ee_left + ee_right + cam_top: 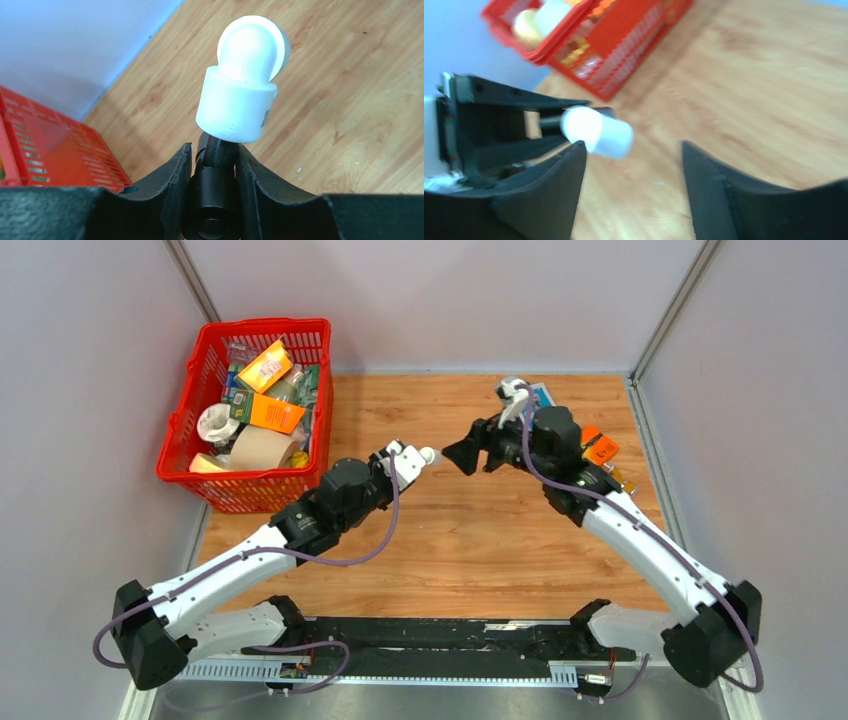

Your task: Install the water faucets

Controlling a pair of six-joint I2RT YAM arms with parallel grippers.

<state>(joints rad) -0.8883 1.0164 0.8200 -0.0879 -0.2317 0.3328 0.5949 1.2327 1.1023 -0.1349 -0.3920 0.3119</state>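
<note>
Low in the left wrist view, the left end effector (212,152) is pinching the dark faucet (212,210), with the white elbow fitting (242,85) capping it mid-frame. The right end effector (634,150) is gaping empty; the top and right wrist views are showing them apart over the worktop (480,540).

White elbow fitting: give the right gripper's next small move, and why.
Probably back the open right gripper away from the white elbow fitting, which it has just let go. The left gripper clamps the black faucet rod beneath it, and the fitting lies just outside those jaws.
</note>
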